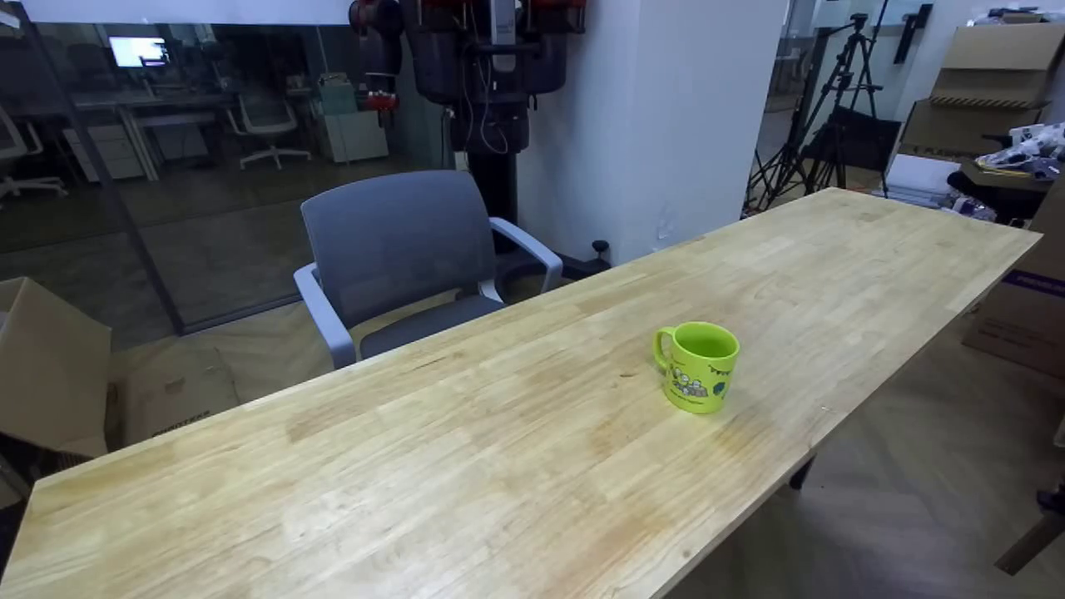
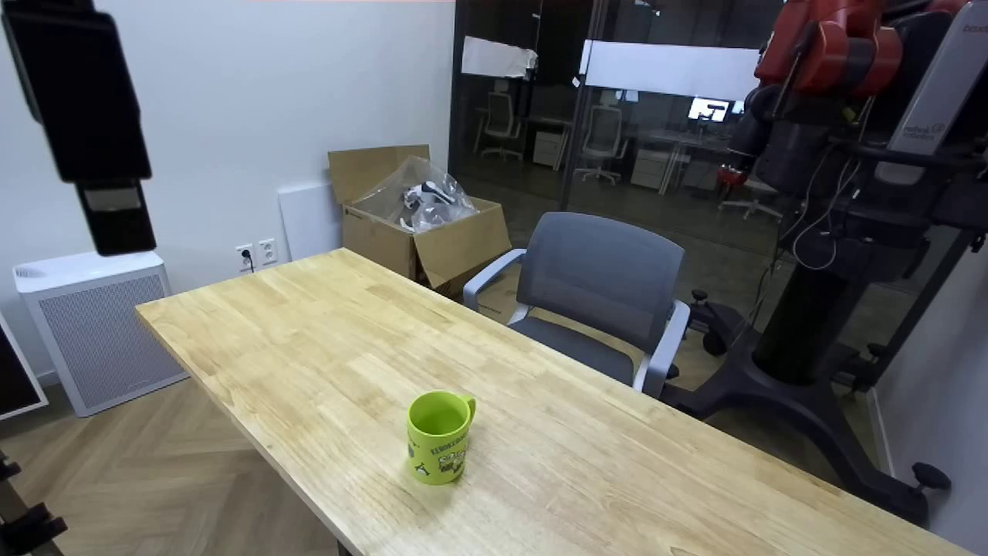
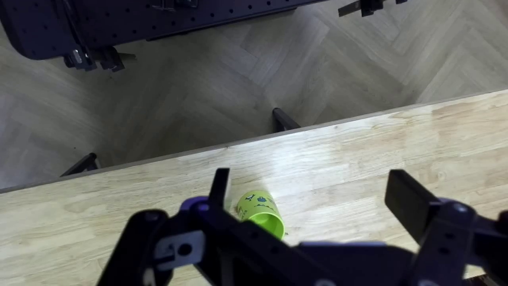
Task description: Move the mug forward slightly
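The lime-green mug (image 1: 699,370) stands upright on the wooden table (image 1: 516,433), with dark printed pictures on its side and its handle toward the chair. It also shows in an exterior view (image 2: 438,444) and in the wrist view (image 3: 260,204). In the wrist view its lower part and handle are hidden behind the gripper's left finger linkage. My gripper (image 3: 309,178) is open and empty, with its fingers wide apart. It is above the table, apart from the mug, which appears near the left finger. A black finger-like part of it (image 2: 116,208) hangs at upper left in an exterior view.
A grey office chair (image 1: 399,249) stands at the table's long edge. A second, dark robot (image 2: 810,232) stands behind it. An open cardboard box (image 2: 378,239) and a white air purifier (image 2: 100,332) are past the table's end. The table's near edge (image 3: 226,146) shows in the wrist view.
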Action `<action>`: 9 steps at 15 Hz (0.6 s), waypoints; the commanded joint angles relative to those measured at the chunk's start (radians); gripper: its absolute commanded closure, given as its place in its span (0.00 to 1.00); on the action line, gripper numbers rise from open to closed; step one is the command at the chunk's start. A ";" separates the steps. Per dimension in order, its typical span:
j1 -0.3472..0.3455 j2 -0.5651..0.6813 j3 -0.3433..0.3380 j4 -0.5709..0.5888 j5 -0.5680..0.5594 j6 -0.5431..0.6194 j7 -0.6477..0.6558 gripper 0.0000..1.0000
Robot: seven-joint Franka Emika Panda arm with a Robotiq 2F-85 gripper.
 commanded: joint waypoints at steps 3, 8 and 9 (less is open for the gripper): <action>-0.027 0.072 0.007 -0.036 0.015 0.334 0.037 0.00; -0.047 0.335 0.015 -0.043 -0.029 0.668 0.013 0.00; -0.051 0.397 0.022 -0.036 -0.049 0.696 0.009 0.00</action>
